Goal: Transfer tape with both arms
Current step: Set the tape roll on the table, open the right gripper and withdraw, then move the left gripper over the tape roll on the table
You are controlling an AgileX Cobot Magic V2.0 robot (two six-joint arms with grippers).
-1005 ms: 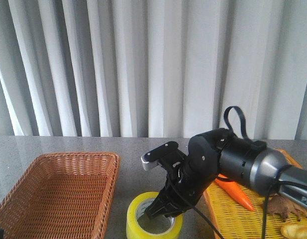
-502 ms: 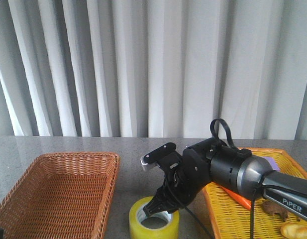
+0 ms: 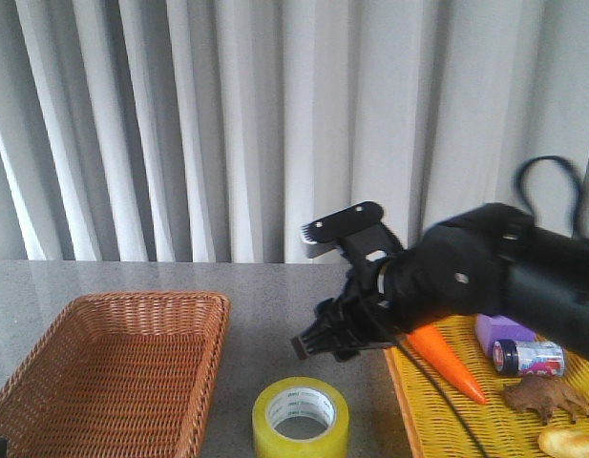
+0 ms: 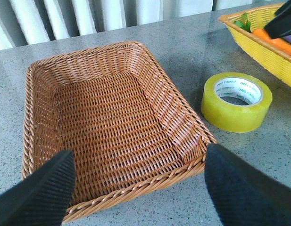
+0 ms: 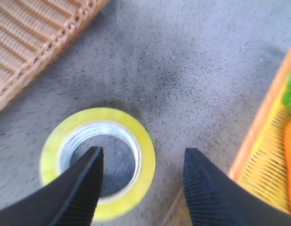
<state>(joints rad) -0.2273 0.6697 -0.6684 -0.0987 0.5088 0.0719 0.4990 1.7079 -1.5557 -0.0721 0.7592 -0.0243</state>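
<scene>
Right claw (image 3: 318,286) spread wide, empty, raised above tape (image 3: 301,417). Tape flat on tabletop (image 3: 265,305), between wicker basket (image 3: 103,372) and yellow tray (image 3: 437,420). Left claw (image 4: 140,188) wide, over basket.

1. The tape roll (image 3: 301,416) lies flat on the grey tabletop (image 3: 265,315), between the wicker basket (image 3: 103,372) and the yellow tray (image 3: 437,410), with bare tabletop on both sides of it.
2. Nothing covers the roll from above; the right pincer (image 3: 337,286) hangs over it with fingers spread, clear of it.
3. The basket's raised rim walls off the left side; its inside is free, under the wide-spread left pincer (image 4: 140,188).
4. The tray's rim and a carrot (image 3: 447,363) block the right side.
</scene>
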